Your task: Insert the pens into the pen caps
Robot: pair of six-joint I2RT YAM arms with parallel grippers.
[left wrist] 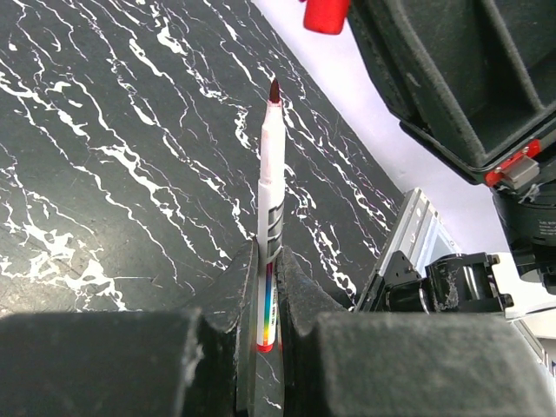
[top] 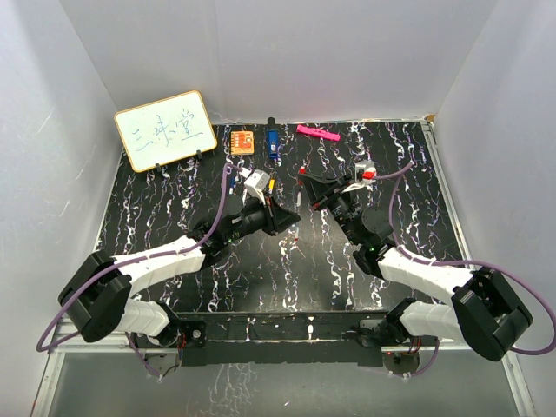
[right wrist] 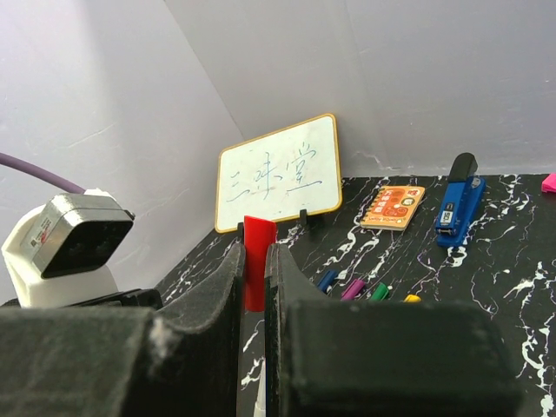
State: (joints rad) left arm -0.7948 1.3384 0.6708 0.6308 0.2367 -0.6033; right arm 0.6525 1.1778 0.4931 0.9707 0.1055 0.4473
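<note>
Left wrist: left gripper (left wrist: 267, 265) pinches a pen (left wrist: 271, 165) — right gripper (right wrist: 254, 256) pinches the red cap (right wrist: 258, 230) — clear gap between them.

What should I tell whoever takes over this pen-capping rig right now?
Left gripper shut on a red marker pen, tip pointing toward the other arm.
Right gripper shut on the red cap, held clear of the pen tip, not yet on.
Blue cap, purple cap, green cap and yellow cap lie on the table past the right gripper; other pens not made out.
Done: nothing capped in view. Left: seat the red cap, then the rest.
</note>
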